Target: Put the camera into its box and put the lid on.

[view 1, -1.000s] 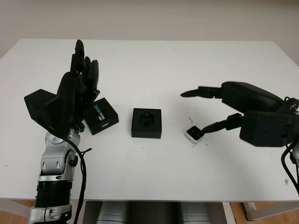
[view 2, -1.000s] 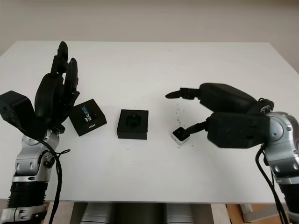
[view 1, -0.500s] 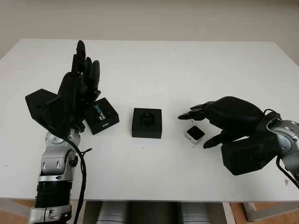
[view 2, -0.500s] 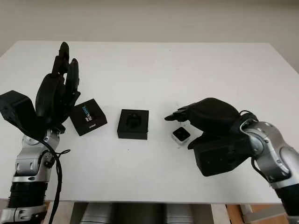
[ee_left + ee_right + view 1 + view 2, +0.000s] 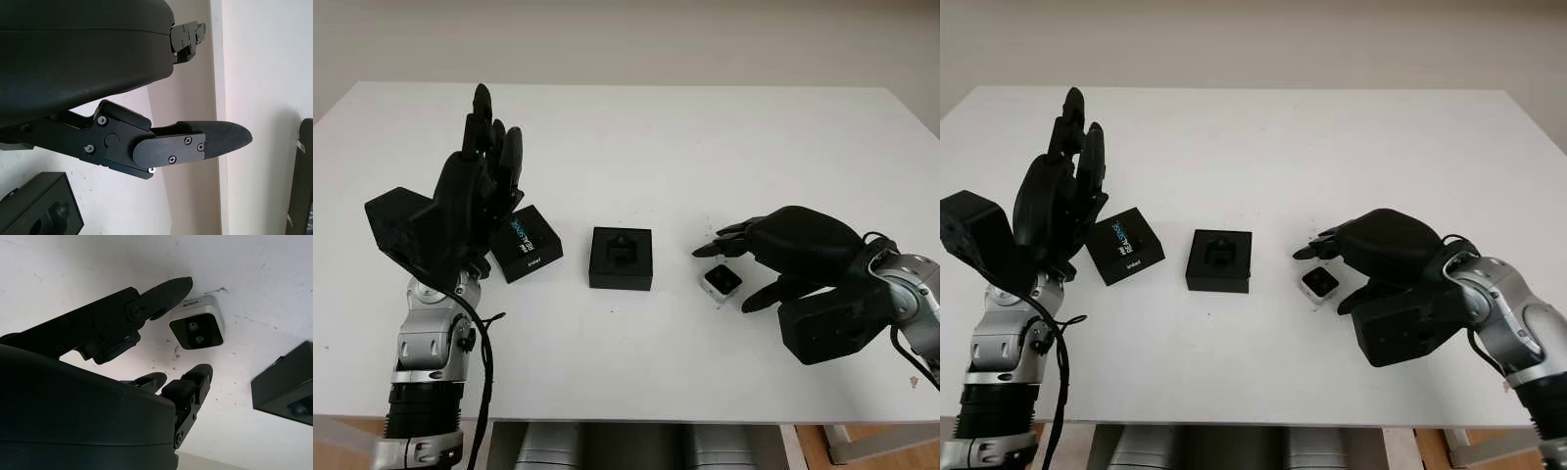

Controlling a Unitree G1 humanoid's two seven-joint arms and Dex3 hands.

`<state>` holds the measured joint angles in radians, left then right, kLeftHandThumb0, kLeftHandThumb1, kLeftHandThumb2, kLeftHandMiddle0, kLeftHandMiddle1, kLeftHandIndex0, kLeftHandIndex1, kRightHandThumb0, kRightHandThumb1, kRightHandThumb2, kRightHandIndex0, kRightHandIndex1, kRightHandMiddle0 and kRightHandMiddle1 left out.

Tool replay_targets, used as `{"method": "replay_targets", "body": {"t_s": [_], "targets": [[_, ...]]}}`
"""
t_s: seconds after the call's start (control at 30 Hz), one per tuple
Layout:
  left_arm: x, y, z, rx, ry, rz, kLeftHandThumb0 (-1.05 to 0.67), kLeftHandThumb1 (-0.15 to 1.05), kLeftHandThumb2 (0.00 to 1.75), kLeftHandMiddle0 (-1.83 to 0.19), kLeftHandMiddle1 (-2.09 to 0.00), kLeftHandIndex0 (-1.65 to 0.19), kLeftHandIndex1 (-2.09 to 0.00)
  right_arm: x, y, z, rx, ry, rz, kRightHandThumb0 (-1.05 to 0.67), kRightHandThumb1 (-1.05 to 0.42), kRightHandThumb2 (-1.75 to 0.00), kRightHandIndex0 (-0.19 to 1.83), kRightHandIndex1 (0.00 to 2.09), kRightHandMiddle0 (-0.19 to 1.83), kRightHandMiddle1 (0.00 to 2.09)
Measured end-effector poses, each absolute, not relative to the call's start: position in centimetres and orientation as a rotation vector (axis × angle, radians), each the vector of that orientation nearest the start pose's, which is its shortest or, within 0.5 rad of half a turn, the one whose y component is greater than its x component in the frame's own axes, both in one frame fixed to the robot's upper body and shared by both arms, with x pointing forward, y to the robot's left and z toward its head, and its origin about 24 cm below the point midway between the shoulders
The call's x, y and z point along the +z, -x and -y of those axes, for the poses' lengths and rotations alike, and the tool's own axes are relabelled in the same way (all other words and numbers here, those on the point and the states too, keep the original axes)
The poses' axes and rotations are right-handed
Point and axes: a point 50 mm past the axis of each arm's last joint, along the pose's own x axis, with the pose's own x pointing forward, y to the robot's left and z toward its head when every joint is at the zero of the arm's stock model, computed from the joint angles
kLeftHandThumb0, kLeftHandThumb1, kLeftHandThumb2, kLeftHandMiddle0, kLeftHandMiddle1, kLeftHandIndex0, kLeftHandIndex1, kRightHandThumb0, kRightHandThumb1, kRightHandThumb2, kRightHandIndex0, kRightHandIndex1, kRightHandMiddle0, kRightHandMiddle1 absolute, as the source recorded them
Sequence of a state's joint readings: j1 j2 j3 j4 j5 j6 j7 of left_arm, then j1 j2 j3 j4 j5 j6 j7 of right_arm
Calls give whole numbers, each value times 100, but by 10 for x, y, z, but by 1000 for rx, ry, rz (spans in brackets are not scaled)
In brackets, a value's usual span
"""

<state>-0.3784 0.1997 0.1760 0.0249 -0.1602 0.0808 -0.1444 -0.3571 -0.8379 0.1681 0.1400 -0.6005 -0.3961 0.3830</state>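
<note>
The little camera (image 5: 722, 282) sits on the white table (image 5: 705, 137), a bit toward the right edge and nearer the front than the back. The right hand (image 5: 773, 257) is over it with its fingers (image 5: 166, 291) curved around it, one on each side, but not squeezing it yet (they look just beside it, not touching). The open box (image 5: 621, 258) is near the middle of the table, just to the left of the camera, and the lid (image 5: 527, 243) lies farther left. The left hand (image 5: 475, 196) is held up in the air over the lid, open and holding nothing. What could go wrong? The camera is small and smooth, so if the fingers close off-center it could spin or pop out and slide away. The right wrist view shows the two tiny lenses on the camera's dark face and dark specks on the table by it, which the head views show less well. The head views show the lid, which that wrist view does not.
</note>
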Motion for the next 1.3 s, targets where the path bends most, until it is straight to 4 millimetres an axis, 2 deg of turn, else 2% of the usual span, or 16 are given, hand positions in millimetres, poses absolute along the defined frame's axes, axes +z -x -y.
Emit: {"method": "replay_targets", "body": {"t_s": [0.2,0.23,0.3,0.4,0.77,1.3], "targets": [[144,-315,-194,-68,-23,289,-76,105,55,19,0,19,0,138,-296,223,567,1526,279,-44,-85,-5,56,14,62,23],[144,-315,-194,-68,-23,289,-76,105,55,19,0,19,0,138,-296,223,563,1523,289,-44,-84,-5,57,17,58,34],[144,-315,-194,-66,-25,287,-76,105,54,19,0,19,-1,137,-296,224,553,1517,307,-45,-84,-5,57,23,40,71],[144,-315,-195,-63,-30,284,-76,105,54,19,0,19,-1,134,-296,225,550,1531,305,-46,-85,-5,56,28,32,89],[143,-315,-195,-60,-25,283,-76,105,52,19,-2,19,-2,124,-297,226,570,1557,292,-47,-86,-5,42,22,32,91],[144,-315,-195,-58,-34,283,-76,105,54,19,0,19,0,121,-299,229,566,1544,295,-45,-85,-5,45,14,41,85]]}}
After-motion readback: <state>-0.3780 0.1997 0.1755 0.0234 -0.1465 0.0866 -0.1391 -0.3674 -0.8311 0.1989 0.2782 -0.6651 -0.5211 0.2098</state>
